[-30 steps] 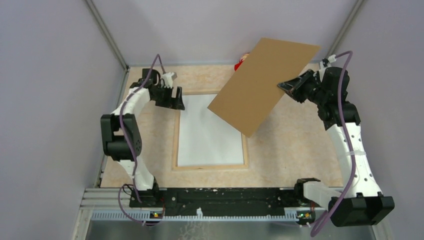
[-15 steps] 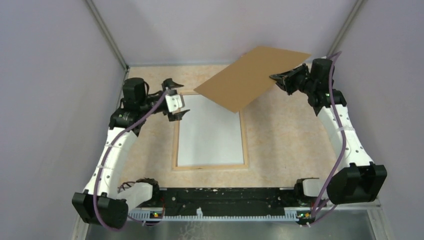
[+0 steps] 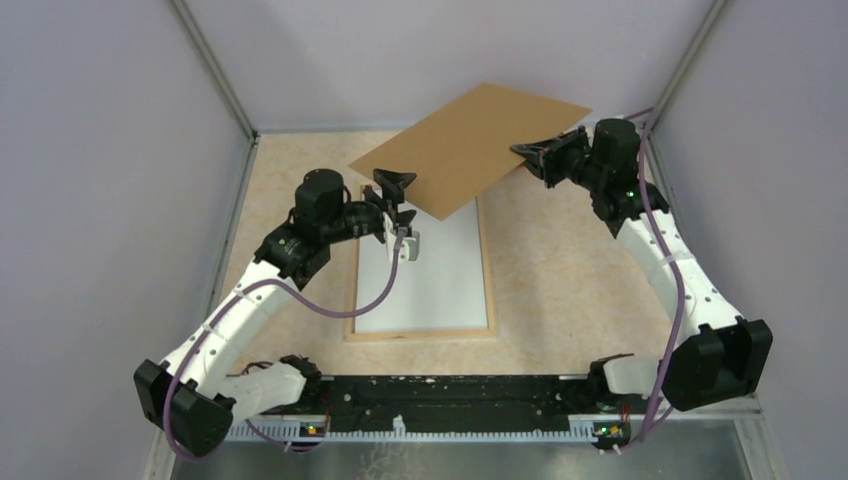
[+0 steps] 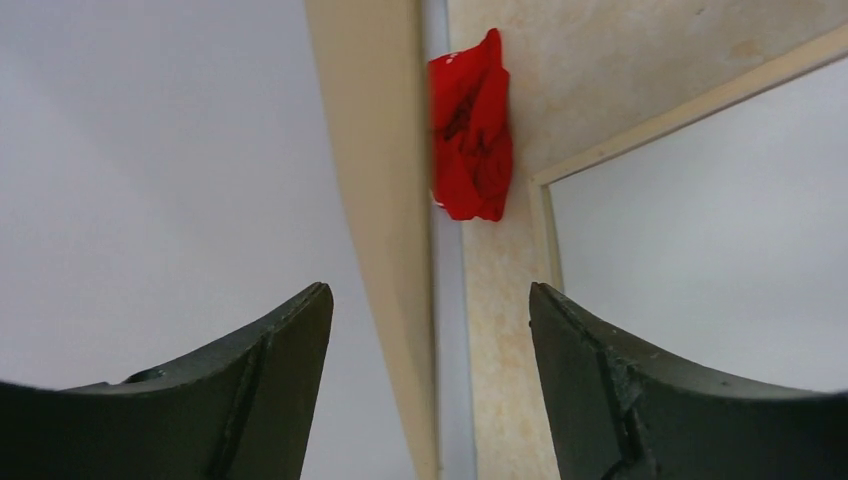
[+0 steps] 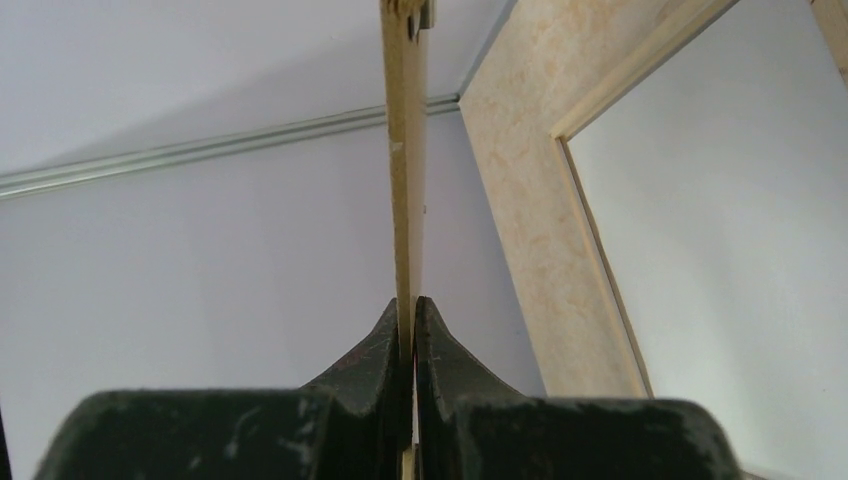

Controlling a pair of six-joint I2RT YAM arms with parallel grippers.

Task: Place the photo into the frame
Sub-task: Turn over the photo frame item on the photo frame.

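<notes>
The frame [image 3: 420, 331] lies wood back up on the table. The photo [image 3: 425, 275] lies in it, white back up. My right gripper [image 3: 522, 152] is shut on the right edge of the brown backing board [image 3: 470, 145] and holds it tilted in the air over the frame's far end. The right wrist view shows the board [image 5: 404, 180] edge-on between the shut fingers of that gripper [image 5: 412, 300], with the frame rail [image 5: 590, 230] and photo [image 5: 740, 250] below. My left gripper [image 3: 398, 198] is open at the board's low near edge. In the left wrist view the open gripper [image 4: 428, 292] has the board's edge [image 4: 385, 200] between its fingers, untouched.
A crumpled red thing [image 4: 470, 125] lies on the table beyond the frame's far corner [image 4: 545, 230]; the board hides it in the top view. Grey walls [image 3: 120, 150] close in the table on three sides. The arm bases stand on the black rail [image 3: 440, 395] at the near edge.
My left arm swung from the frame's left side over the frame to the board's low edge. My right gripper carried the board left and tipped it flatter.
</notes>
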